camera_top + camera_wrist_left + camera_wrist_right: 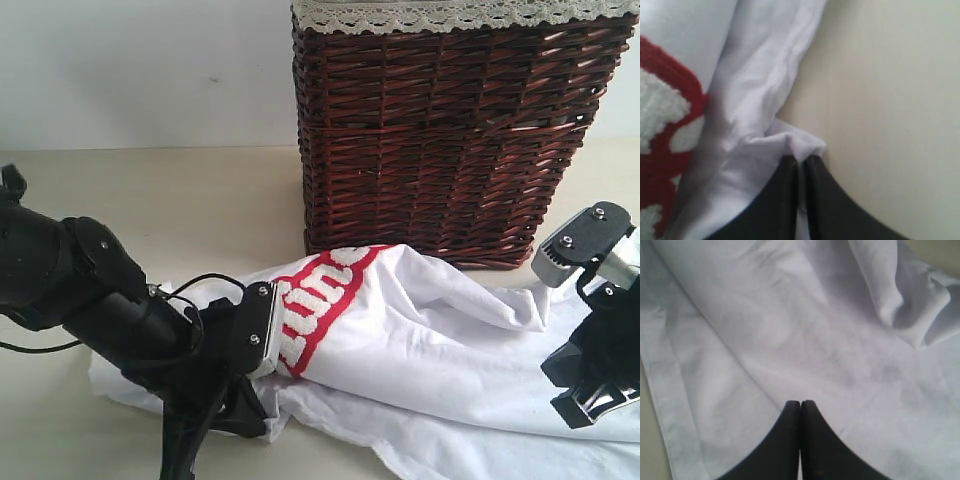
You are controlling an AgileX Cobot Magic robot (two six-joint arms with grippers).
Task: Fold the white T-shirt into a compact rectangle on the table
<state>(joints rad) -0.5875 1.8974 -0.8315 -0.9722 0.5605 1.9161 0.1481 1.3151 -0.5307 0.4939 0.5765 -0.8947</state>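
Nearest, my left gripper (801, 161) pinches a fold of soft, light shirt (755, 95); my right gripper (800, 404), at three o'clock, is clenched shut.

Showing white on the shirt (430, 340), with white letters (657, 110) on a red strip (687, 82). Showing dark brown weave on the basket (450, 140).

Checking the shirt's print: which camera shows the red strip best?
Exterior view: the red strip and its letters show along the shirt. Left wrist view catches only a blurred part; right wrist view shows only white cloth.
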